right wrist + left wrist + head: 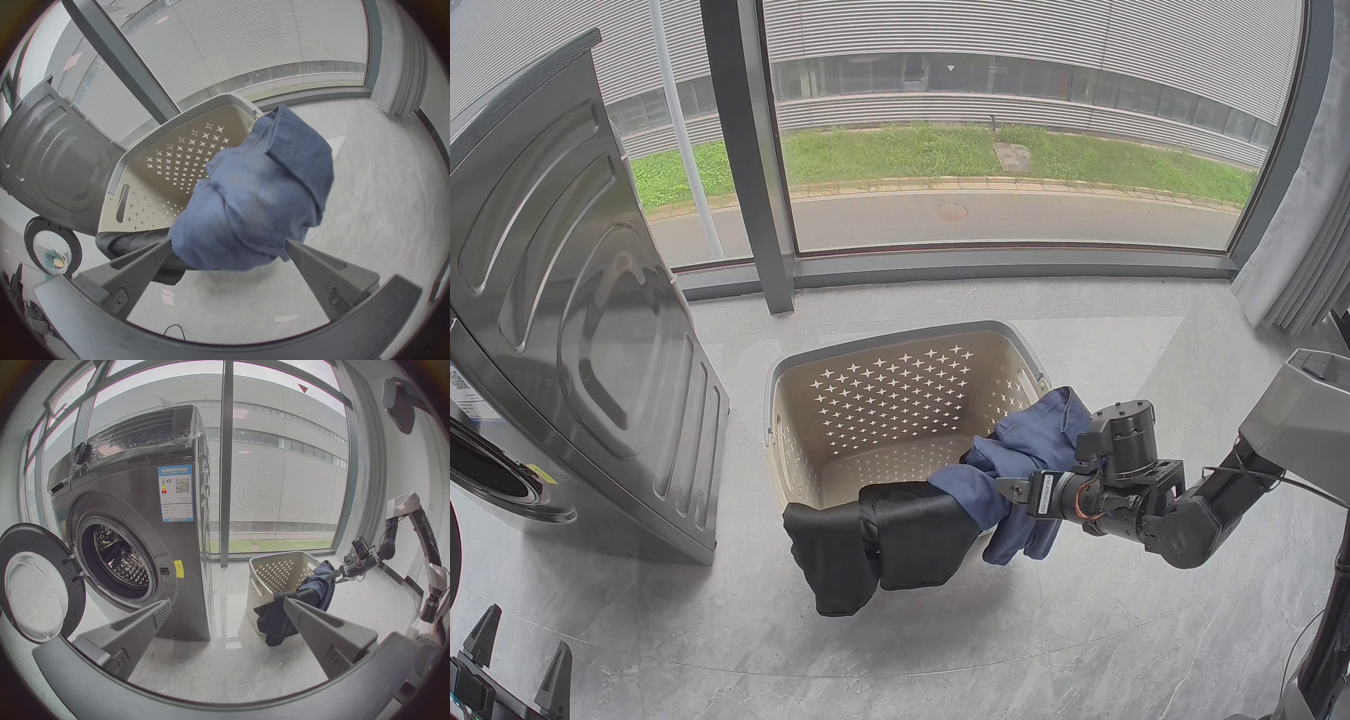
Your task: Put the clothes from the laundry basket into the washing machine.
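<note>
The large window (1012, 122) fills the upper part of the head view, and the grey stone floor (1106, 609) covers the lower part. The washing machine (591, 328) stands at the left of this view. In the left wrist view its round door (37, 585) is swung open at the left edge, and the drum (119, 559) is open to see. The laundry basket (900, 336) stands on the floor in the centre, just beside the machine. A black garment (891, 544) hangs over the basket's near rim, and a blue garment (1031, 441) is draped over the right corner, touching the black one. The right gripper (1005, 489) is right of centre, at the blue garment. Its fingers are spread wide with the bunched cloth between them, touching the tips, but they are not closed on it. The left gripper (523, 647) is in the lower left corner, also wide apart, holding nothing.
</note>
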